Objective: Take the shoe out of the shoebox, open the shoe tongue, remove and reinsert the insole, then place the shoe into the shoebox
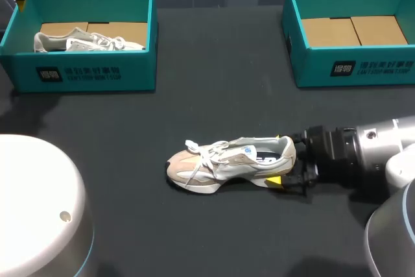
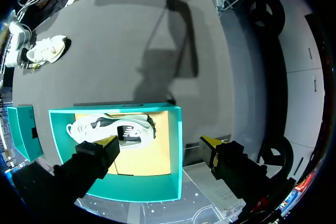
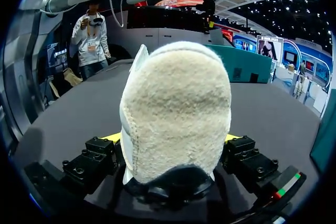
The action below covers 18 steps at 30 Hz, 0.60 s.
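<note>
The bench (image 1: 130, 134) is matt black. The shoe (image 1: 220, 163) on it is beige and cream, with white laces, a white sole, a dark lining and a small blue mark on the tongue. In the right wrist view its heel is fuzzy cream above a black base. The right claw (image 1: 283, 160) is black with yellow tips, on a silver-white arm (image 1: 382, 147) with a black collar. The left box (image 1: 84, 76) and the right box (image 1: 353, 69) are teal, with brown cardboard floors and black print on the front wall. The second shoe (image 1: 87, 42) is white and pale grey. The left claw (image 2: 158, 142) is black, yellow-tipped.
</note>
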Each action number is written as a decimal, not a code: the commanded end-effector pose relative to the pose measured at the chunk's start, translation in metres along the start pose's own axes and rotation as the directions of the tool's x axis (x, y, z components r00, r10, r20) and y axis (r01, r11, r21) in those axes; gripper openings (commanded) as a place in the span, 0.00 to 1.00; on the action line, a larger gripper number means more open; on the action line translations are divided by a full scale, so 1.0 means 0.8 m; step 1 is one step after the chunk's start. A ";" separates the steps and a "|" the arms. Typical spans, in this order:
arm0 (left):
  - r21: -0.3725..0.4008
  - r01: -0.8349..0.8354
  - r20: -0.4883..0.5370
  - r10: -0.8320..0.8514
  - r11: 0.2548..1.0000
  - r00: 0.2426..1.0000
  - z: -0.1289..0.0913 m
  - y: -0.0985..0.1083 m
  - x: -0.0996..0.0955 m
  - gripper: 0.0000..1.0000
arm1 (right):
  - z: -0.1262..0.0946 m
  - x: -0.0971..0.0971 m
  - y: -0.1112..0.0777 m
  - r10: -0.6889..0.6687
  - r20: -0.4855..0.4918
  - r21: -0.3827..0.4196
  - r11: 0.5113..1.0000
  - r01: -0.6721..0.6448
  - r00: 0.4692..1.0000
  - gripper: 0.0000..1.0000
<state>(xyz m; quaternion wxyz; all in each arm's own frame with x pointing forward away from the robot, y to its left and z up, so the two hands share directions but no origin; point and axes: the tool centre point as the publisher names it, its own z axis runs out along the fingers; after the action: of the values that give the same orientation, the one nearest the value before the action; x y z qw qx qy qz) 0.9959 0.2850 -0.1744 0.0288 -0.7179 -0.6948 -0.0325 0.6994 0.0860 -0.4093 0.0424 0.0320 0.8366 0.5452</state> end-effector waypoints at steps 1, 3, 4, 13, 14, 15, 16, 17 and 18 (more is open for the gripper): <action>-0.001 -0.001 -0.002 0.001 1.000 1.000 0.000 -0.001 0.000 1.00 | 0.004 -0.003 0.001 0.005 -0.004 0.006 1.000 -0.005 1.000 1.00; -0.001 -0.001 -0.002 0.001 1.000 1.000 0.000 -0.001 0.000 1.00 | 0.005 -0.005 0.001 0.008 -0.005 0.008 1.000 -0.008 1.000 0.15; -0.001 -0.001 -0.002 0.001 1.000 1.000 0.000 -0.001 0.000 1.00 | 0.006 -0.006 0.001 0.009 -0.005 0.008 1.000 -0.009 1.000 0.00; -0.001 -0.001 -0.002 0.001 1.000 1.000 0.000 -0.001 0.000 1.00 | 0.003 -0.003 0.000 0.022 0.012 0.025 0.999 -0.022 1.000 0.00; -0.001 -0.001 -0.002 0.001 1.000 1.000 0.000 -0.001 0.000 1.00 | 0.002 -0.002 0.000 0.022 0.014 0.026 0.999 -0.023 1.000 0.00; -0.001 -0.001 -0.002 0.001 1.000 1.000 0.000 -0.001 0.000 1.00 | 0.002 -0.002 0.000 0.023 0.017 0.027 0.999 -0.024 1.000 0.00; -0.001 -0.001 -0.002 0.001 1.000 1.000 0.000 -0.001 0.000 1.00 | 0.002 -0.001 0.000 0.023 0.017 0.027 0.999 -0.024 1.000 0.00; -0.001 -0.001 -0.002 0.001 1.000 1.000 0.000 -0.001 0.000 1.00 | 0.002 -0.001 0.000 0.025 0.019 0.028 0.999 -0.025 1.000 0.00; -0.001 -0.001 -0.002 0.001 1.000 1.000 0.000 -0.001 0.000 1.00 | 0.002 0.000 -0.001 0.025 0.019 0.029 0.999 -0.026 0.999 0.00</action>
<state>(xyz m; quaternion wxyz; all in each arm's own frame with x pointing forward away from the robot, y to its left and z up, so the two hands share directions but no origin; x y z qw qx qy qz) 0.9959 0.2850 -0.1744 0.0288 -0.7179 -0.6947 -0.0325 0.7016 0.0866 -0.4100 0.0406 0.0467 0.8424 0.5353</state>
